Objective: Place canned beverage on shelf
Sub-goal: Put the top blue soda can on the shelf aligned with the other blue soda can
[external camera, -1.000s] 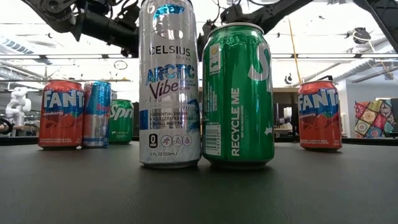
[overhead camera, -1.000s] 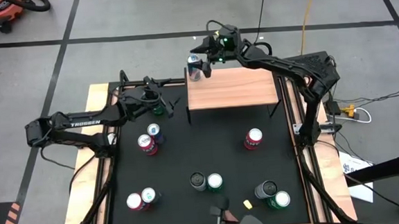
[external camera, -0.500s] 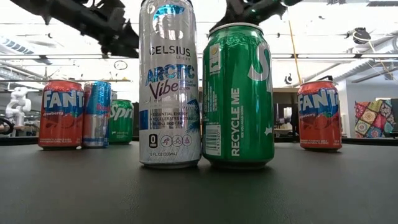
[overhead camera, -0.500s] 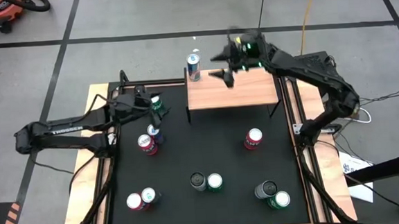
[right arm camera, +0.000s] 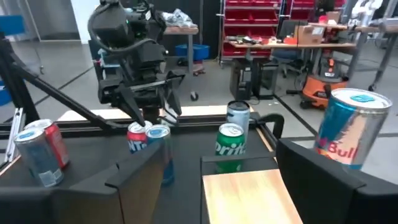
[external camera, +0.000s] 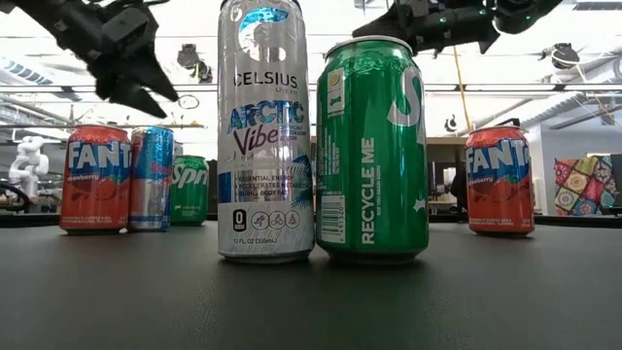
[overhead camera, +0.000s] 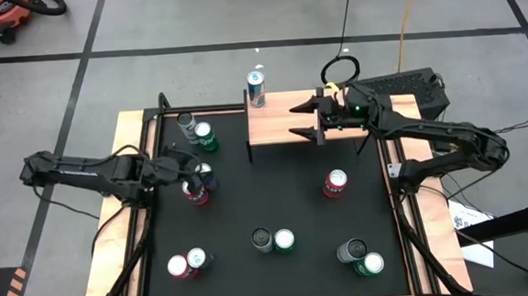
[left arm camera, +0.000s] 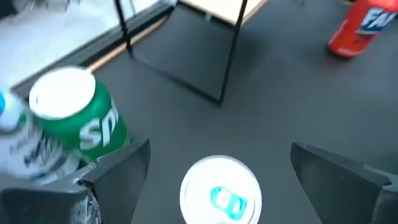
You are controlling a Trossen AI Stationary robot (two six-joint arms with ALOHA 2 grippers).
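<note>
Since the earlier frame, the right gripper (overhead camera: pixel 309 118) has withdrawn over the shelf (overhead camera: pixel 281 126), fingers spread and empty; the blue-silver can (overhead camera: pixel 257 88) stands at the shelf's far-left corner. Left gripper (overhead camera: pixel 188 167), fingers spread, hovers above a slim blue can (left arm camera: pixel 221 194). Judgement: cans are rigid, smooth and slippery, denting under excess force; grip mid-wall.

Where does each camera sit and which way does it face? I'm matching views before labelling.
High view: overhead, straight down on the shelf, both arms.
Low view: table height, level past a Celsius can; arms overhead.
Left wrist view: above a blue-tabbed can top, open left gripper.
Right wrist view: over the shelf, open right gripper, facing the left arm.
Shared: the Red Bull can on the shelf's corner also shows in the high view.
</note>
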